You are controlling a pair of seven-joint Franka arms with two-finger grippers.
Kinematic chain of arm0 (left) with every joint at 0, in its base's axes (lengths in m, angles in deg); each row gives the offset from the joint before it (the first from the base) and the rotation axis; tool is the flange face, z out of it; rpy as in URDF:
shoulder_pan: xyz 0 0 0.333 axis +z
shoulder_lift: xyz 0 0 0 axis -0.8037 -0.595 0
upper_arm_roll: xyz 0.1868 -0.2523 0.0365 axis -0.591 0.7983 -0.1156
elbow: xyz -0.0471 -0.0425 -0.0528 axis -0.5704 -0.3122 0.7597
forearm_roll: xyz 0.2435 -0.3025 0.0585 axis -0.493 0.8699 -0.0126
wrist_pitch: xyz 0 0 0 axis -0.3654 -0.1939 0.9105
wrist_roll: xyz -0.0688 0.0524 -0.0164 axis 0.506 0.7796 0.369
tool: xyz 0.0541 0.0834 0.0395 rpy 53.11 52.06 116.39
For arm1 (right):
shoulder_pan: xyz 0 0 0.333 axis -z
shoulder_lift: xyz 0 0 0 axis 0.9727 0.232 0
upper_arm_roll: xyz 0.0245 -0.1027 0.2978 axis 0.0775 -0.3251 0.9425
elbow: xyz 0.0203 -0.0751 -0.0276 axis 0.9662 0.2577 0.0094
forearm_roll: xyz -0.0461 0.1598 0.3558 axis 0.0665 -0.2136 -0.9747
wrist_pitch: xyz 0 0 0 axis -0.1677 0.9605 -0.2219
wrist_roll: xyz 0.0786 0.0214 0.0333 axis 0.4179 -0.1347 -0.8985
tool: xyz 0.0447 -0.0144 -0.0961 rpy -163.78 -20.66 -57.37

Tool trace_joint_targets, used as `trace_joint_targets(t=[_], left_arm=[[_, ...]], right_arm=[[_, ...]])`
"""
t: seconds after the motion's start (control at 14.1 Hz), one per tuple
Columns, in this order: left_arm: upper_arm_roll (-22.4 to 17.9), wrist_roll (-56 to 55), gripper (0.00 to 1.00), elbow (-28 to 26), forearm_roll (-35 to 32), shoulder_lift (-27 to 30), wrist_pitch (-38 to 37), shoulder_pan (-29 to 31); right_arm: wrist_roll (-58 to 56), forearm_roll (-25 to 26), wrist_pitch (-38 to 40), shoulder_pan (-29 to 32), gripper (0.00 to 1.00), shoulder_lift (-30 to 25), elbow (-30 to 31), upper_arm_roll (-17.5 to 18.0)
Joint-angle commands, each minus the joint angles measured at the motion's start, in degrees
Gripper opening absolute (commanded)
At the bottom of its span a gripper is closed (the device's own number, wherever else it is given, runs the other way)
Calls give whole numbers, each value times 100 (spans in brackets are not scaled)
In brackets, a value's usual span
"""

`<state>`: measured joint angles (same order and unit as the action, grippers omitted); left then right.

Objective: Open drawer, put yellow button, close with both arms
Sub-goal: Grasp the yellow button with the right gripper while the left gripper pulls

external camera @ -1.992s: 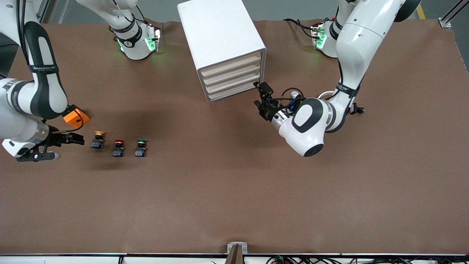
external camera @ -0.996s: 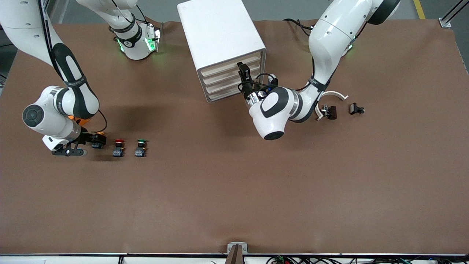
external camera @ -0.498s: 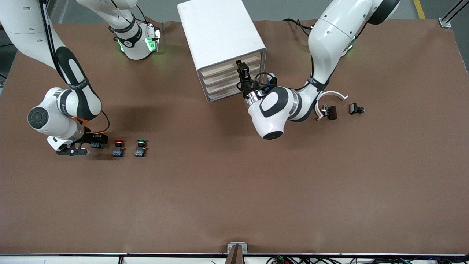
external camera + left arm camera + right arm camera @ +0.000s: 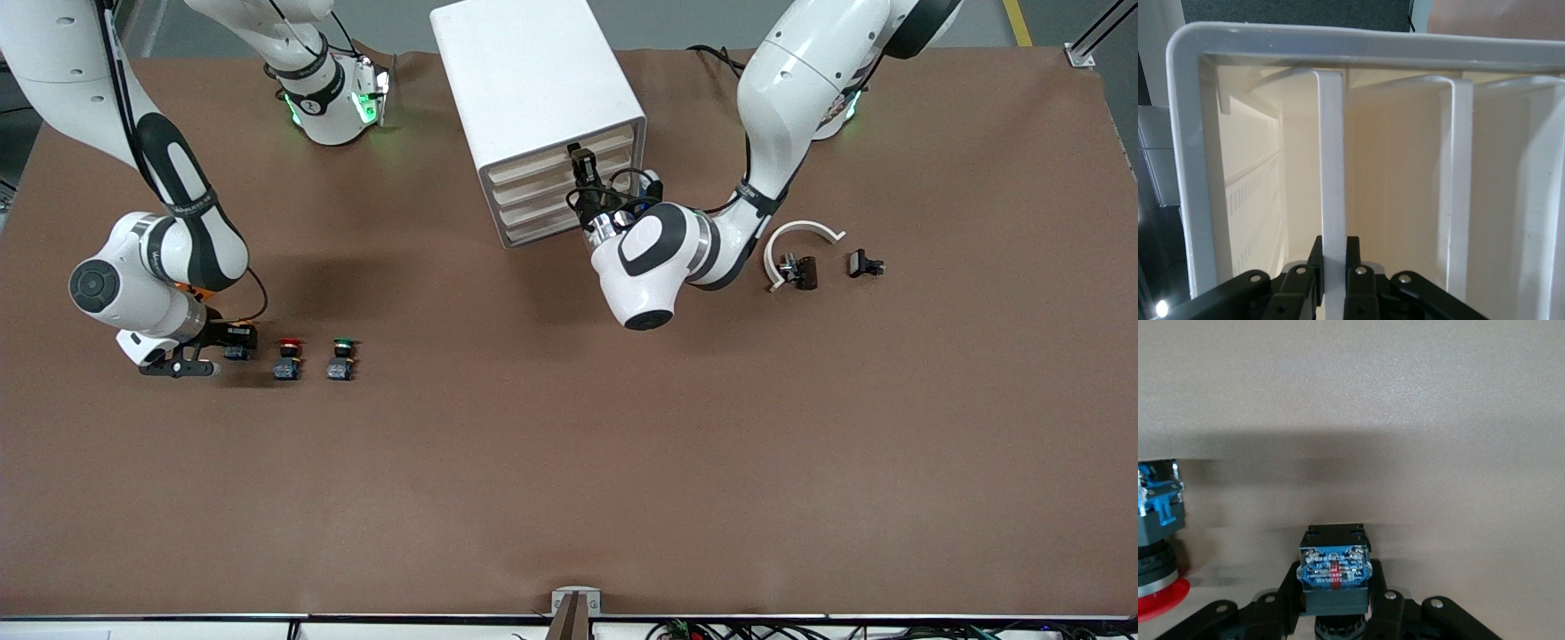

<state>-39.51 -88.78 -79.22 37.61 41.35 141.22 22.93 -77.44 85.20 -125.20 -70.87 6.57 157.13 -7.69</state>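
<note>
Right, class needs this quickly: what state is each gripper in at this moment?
Left gripper: closed on the front of the drawer, uppermost in the cabinet.
Right gripper: closed on the yellow button.

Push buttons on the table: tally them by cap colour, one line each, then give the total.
Yellow button, between the right gripper fingers, cap hidden: 1
Red-capped button: 1
Green-capped button: 1
Total: 3
</note>
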Motion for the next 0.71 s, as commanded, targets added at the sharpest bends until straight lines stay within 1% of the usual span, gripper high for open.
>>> trace_joint_targets(t=[0.0, 0.14, 0.36, 0.64], left_arm=[[-89, -108, 0, 90, 127, -35, -81, 49], [-98, -72, 0, 99, 127, -132, 7, 198], [-106, -28, 0, 178, 127, -158, 217, 418], [-98, -11, 0, 301, 136, -255, 411, 620]], right_arm=[[87, -26, 43, -45, 21, -113, 46, 37], [79, -26, 322, -80, 22, -271, -15, 37], [148, -17, 1051, -141, 22, -649, -182, 37], [1087, -17, 2184, -553, 22, -1386, -331, 36]])
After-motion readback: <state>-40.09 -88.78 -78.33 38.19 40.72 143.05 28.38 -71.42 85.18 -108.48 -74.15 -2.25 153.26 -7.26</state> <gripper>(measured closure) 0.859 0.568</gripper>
